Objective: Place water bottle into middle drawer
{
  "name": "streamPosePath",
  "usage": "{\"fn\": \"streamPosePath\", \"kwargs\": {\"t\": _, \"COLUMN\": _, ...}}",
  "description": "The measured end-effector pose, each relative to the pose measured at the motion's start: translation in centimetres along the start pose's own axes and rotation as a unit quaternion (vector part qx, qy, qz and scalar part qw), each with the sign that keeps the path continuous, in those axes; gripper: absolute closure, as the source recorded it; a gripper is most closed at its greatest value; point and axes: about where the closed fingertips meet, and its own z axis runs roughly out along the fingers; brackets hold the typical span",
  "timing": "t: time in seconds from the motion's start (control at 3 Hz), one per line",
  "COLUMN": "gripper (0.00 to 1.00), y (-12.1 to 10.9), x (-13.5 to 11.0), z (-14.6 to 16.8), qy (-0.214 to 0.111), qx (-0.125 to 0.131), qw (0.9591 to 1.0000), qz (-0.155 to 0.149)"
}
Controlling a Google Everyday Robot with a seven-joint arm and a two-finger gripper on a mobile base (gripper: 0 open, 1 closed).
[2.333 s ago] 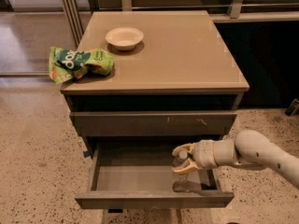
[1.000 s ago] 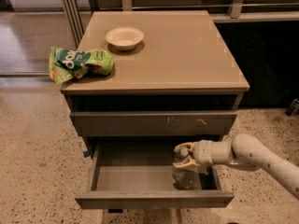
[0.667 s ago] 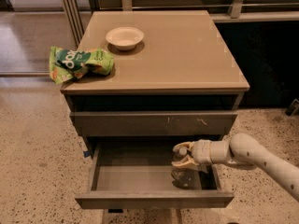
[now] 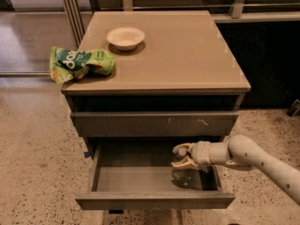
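Item 1, pincer: The pincer (image 4: pixel 183 156) is inside the open drawer (image 4: pixel 136 178), toward its right end, with the arm (image 4: pixel 262 163) reaching in from the right. Its two fingers are closed about the top of the bottle (image 4: pixel 183 176), one to each side, with only the neck between them.

Item 2, bottle: It stands upright within the drawer, body below the fingers and near the right wall. Its base is at or just above the drawer floor. Contact cannot be confirmed.

Item 3, surroundings: A bowl (image 4: pixel 125 36) and a green bag (image 4: pixel 80 63) lie on the counter (image 4: pixel 187 55), well apart from the work. The scratched front (image 4: pixel 154 123) of the drawer above is shut and overhangs the rear of the open drawer.

Assessment: placement appears nearly complete, with release and withdrawal outstanding.

Risks noted:
- If the base is not yet seated, opening the fingers would drop the bottle. A light, tall bottle is likely to tip and roll along the flat floor.
- A finger dragging on the cap during retreat could pull the bottle over or lift it back out.
- Lifting the wrist straight up risks striking the scratched front above, so the exit should come forward first.
- The bottle sits close to the right wall, and a sideways retreat could knock it against the wall — the drawer could be jolted as well
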Motion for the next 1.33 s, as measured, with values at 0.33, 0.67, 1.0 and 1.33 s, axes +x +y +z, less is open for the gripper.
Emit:
{"fn": "streamPosePath", "kwargs": {"t": 0.33, "gripper": 0.74, "y": 0.0, "x": 0.0, "z": 0.0, "qy": 0.0, "qx": 0.0, "qw": 1.0, "qz": 0.0}}
{"fn": "streamPosePath", "kwargs": {"t": 0.67, "gripper": 0.51, "y": 0.0, "x": 0.0, "z": 0.01, "qy": 0.0, "qx": 0.0, "qw": 1.0, "qz": 0.0}}
{"fn": "streamPosePath", "kwargs": {"t": 1.0, "gripper": 0.28, "y": 0.0, "x": 0.0, "z": 0.01, "qy": 0.0, "qx": 0.0, "qw": 1.0, "qz": 0.0}}
{"fn": "streamPosePath", "kwargs": {"t": 1.33, "gripper": 0.05, "y": 0.01, "x": 0.0, "z": 0.01, "qy": 0.0, "qx": 0.0, "qw": 1.0, "qz": 0.0}}
